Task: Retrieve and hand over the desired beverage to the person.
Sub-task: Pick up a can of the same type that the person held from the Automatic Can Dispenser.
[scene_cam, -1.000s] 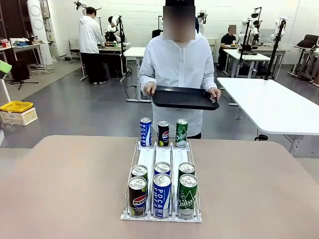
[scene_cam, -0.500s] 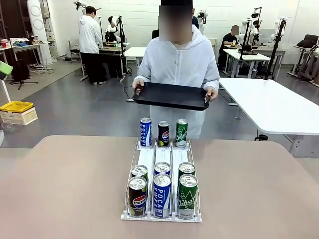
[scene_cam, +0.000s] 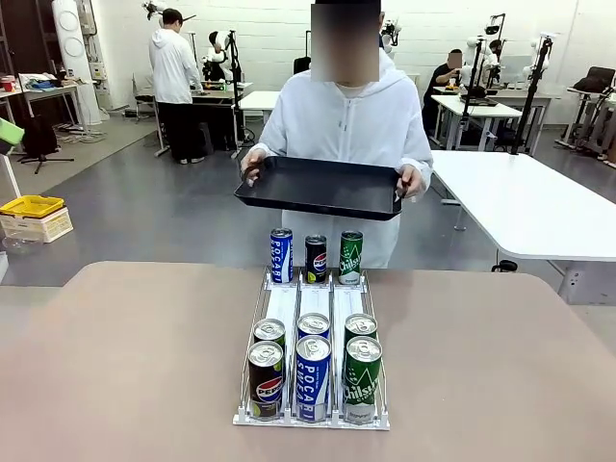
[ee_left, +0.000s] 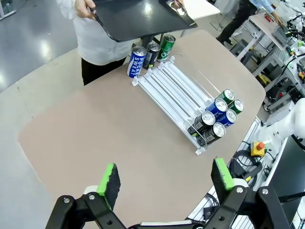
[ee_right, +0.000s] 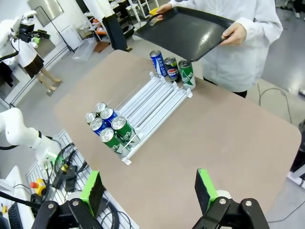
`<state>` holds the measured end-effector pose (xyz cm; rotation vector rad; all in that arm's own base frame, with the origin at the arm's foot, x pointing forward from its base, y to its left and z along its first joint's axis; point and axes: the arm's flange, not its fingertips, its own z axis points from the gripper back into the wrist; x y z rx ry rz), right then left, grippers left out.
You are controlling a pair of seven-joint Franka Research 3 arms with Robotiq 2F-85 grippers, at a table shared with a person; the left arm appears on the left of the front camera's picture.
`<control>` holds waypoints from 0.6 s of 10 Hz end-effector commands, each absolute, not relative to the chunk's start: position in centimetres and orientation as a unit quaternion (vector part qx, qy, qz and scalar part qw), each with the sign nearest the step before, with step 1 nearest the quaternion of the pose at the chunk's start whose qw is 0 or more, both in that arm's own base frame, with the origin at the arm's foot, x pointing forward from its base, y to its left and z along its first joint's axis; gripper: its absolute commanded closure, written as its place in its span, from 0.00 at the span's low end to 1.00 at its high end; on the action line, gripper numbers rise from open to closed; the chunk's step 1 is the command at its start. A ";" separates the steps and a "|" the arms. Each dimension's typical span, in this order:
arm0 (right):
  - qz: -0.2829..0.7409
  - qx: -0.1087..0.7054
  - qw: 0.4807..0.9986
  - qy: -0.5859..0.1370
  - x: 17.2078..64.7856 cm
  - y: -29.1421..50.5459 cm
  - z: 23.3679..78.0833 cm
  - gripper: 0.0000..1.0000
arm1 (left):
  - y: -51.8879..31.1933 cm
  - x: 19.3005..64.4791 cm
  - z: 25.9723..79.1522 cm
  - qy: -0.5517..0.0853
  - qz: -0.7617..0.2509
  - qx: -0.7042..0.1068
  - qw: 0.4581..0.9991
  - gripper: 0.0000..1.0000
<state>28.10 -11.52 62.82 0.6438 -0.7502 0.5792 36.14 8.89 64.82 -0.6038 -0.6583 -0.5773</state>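
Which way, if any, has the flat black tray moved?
Yes. The flat black tray shifted toward picture left, now centred above the three far cans.

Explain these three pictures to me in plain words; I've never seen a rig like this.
This is a two-armed robot at a brown table. The front picture looks across the table from between the arms. The other two come from a camera on each wrist. The green-tipped prongs at the bottom are the robot's left hand and right hand, both open and holding nothing. On the table, a white rack holds six drink cans, with three more just beyond its far end: Pepsi, Pocari Sweat and green Chilsung. At the far side, a person in a white jacket holds an empty black tray with both hands.
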 end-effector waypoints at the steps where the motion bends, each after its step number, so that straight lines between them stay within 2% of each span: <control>1: 0.281 0.315 0.832 -0.361 28.4 -11.5 62.9 0.00 | 9.0 36.2 64.9 -0.320 -0.280 -0.293 0.856 0.00; 6: 0.281 0.315 0.832 -0.361 28.4 -11.5 62.9 0.00 | 9.0 36.2 64.9 -0.320 -0.280 -0.293 0.856 0.00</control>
